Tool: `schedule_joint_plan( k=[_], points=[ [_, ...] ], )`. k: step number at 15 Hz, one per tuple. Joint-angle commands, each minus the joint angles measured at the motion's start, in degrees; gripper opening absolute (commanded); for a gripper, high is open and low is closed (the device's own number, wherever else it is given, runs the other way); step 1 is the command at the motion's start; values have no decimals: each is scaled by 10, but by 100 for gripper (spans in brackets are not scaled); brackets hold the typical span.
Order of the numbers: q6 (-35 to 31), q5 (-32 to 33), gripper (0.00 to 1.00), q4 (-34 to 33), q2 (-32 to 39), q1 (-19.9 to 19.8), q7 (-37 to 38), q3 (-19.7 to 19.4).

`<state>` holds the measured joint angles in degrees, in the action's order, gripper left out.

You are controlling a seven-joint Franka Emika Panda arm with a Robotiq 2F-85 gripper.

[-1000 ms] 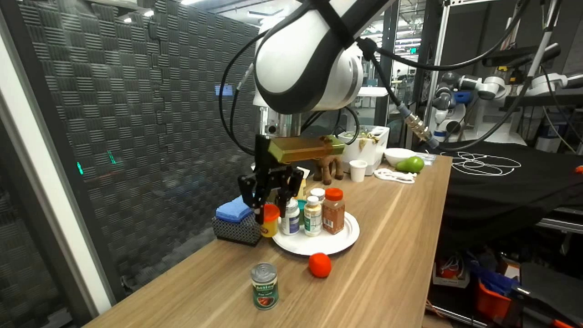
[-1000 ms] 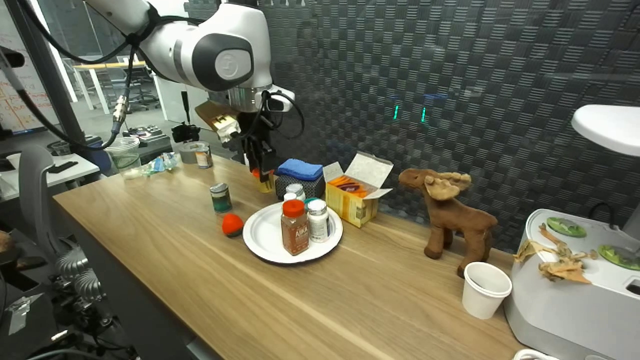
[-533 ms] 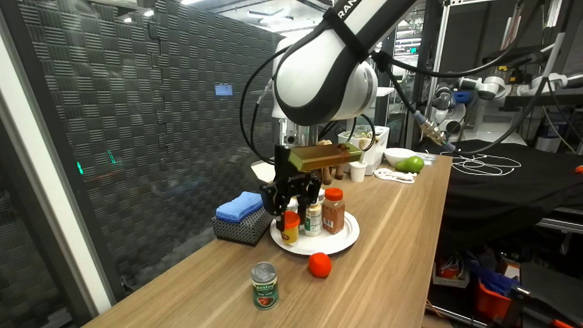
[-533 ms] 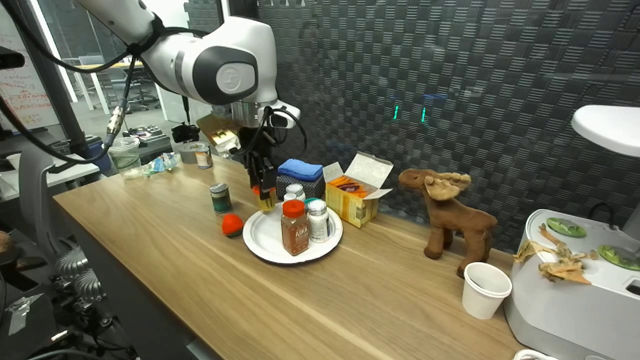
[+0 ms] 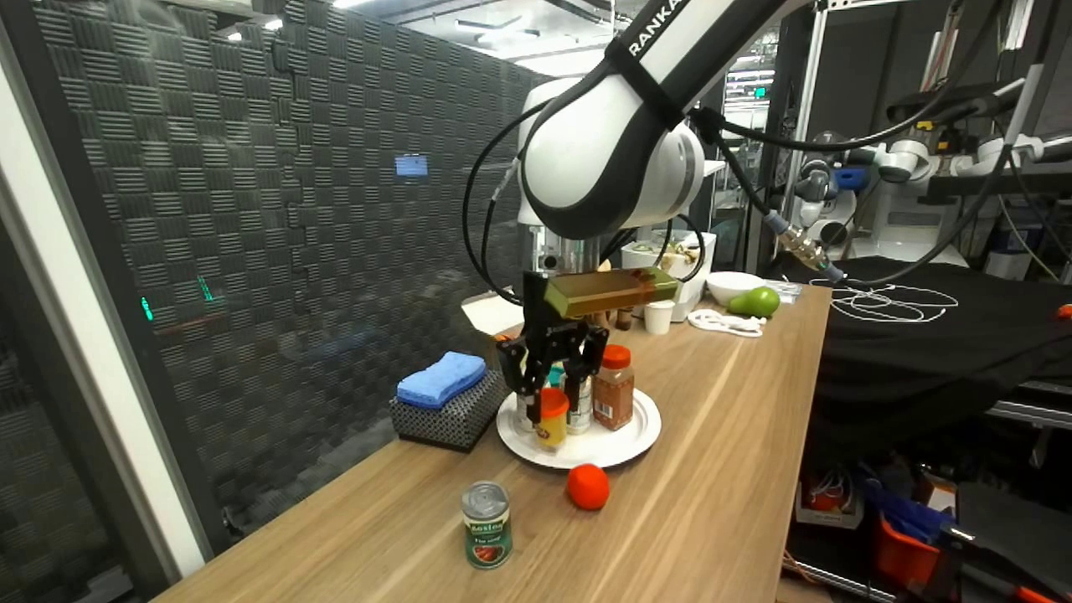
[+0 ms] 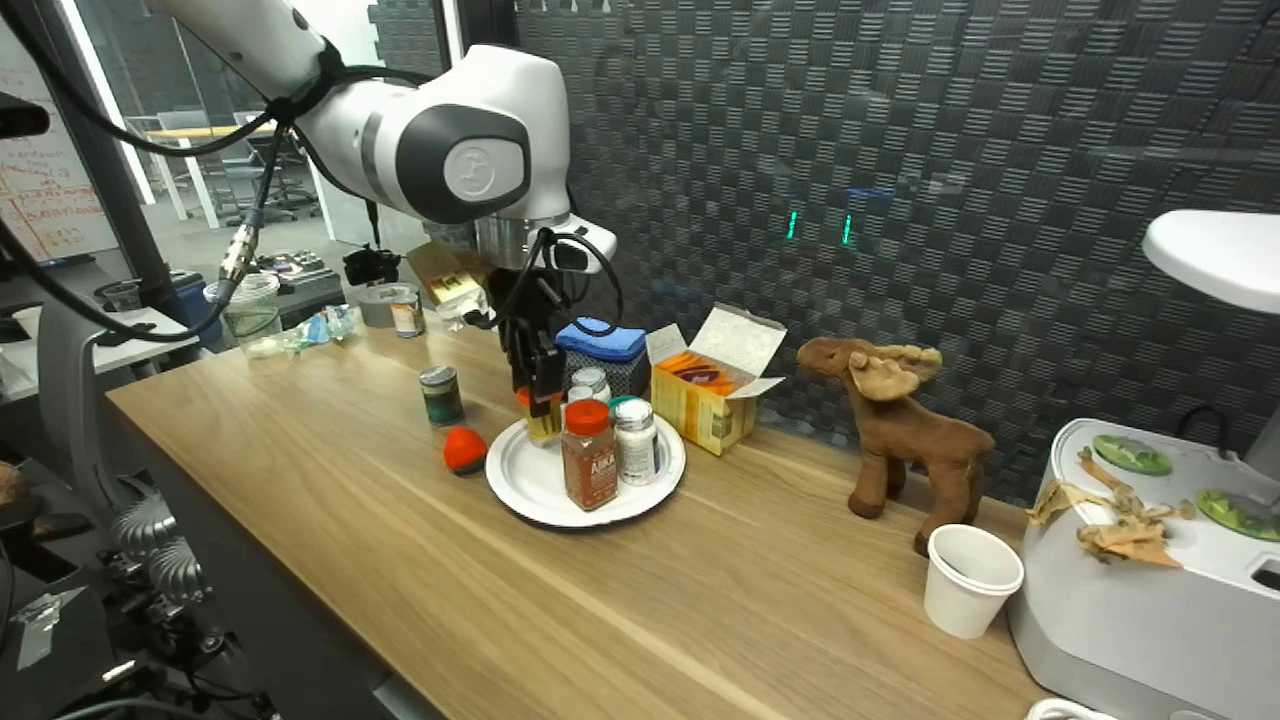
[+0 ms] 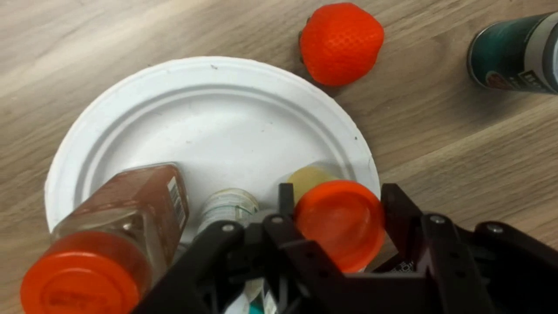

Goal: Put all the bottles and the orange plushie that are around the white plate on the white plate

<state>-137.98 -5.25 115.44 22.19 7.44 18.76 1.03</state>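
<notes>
On the worktop (image 6: 760,600) lies the white plate (image 7: 218,131). Over it the pincer (image 7: 338,194), jaws partly apart, is clamped on a yellow tub (image 5: 551,429); whether the tub touches the plate, I cannot tell. On the plate stand a red-capped jar (image 6: 590,462) and white bottles (image 6: 637,445), these crowding the pincer. Off the plate are a green-labelled tin (image 5: 486,529) and, just beside the rim, the orange plushie (image 5: 589,487).

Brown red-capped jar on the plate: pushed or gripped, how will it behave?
The brown red-capped jar stands taller than wide, so a high push might tip it. Its flat sides make rolling unlikely. Its clear upper wall looks stiff, so it should barely give.
</notes>
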Motion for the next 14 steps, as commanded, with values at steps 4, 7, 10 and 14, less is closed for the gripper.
schedule_joint_plan(
  k=[4, 7, 10, 14],
  points=[
    [-15, -40, 28, -13, 5, -24, -13, 9],
    [-14, -65, 28, -17, 7, -34, -23, 14],
    [-14, -92, 70, -18, 9, -44, -42, 20],
    [-9, -115, 99, -22, 14, -51, -62, 25]
  ],
)
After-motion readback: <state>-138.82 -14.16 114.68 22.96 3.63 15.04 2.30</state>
